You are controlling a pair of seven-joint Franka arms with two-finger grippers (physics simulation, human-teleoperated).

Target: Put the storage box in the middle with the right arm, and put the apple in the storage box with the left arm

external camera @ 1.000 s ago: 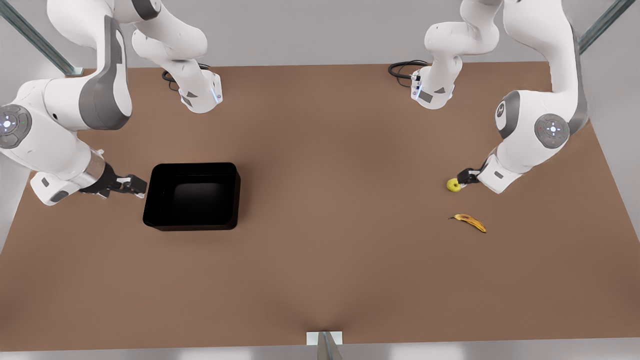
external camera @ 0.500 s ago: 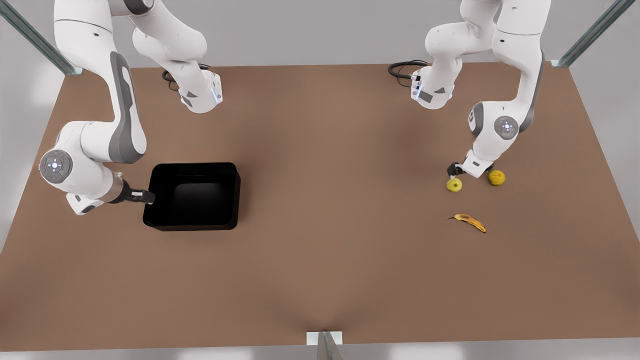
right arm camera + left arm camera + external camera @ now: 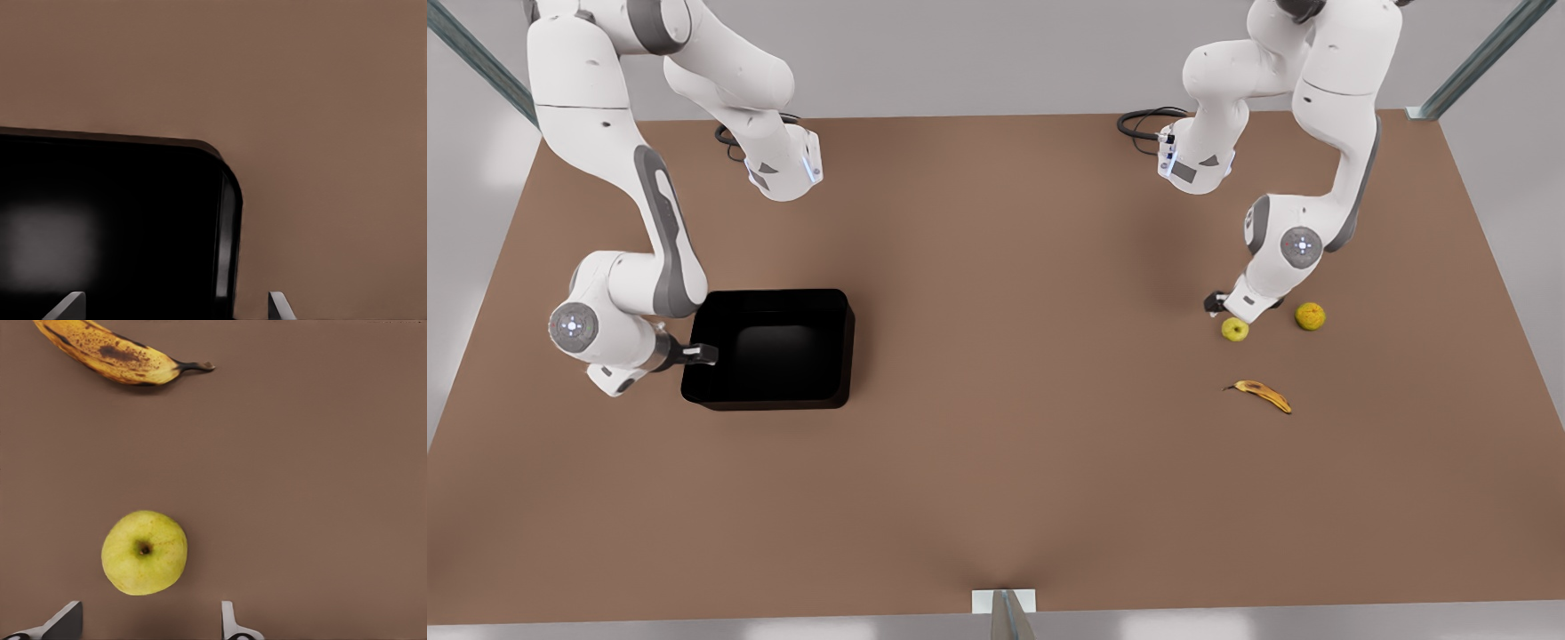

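- The left end effector (image 3: 1216,303) hangs low over the surface (image 3: 1005,427) at the front view's right, fingers spread apart and holding nothing.
- In the left wrist view its two fingertips (image 3: 230,623) stand wide, with the apple (image 3: 144,552) just ahead of the gap and toward one finger, not yet between them and touching neither.
- In the front view the apple (image 3: 1234,330) lies on the surface just beside this end effector, on the side nearer the camera.
- Farther out, an orange-yellow round fruit (image 3: 1310,316) sits near the apple toward the front view's right, and a brown-spotted banana (image 3: 1261,394) lies apart from both, nearer the camera; the left wrist view shows the banana (image 3: 113,353) beyond the apple.
- The right end effector (image 3: 698,355) is at the front view's left, at the left-hand wall of the storage box (image 3: 769,348).
- The right wrist view shows its fingertips (image 3: 277,307) open and set to either side of the storage box's rim (image 3: 227,227), one over the dark inside and one over the bare surface; nothing is clamped, and whether a finger touches the wall cannot be told.
- The storage box stands upright on the surface, well left of the middle in the front view and well apart from the fruits.
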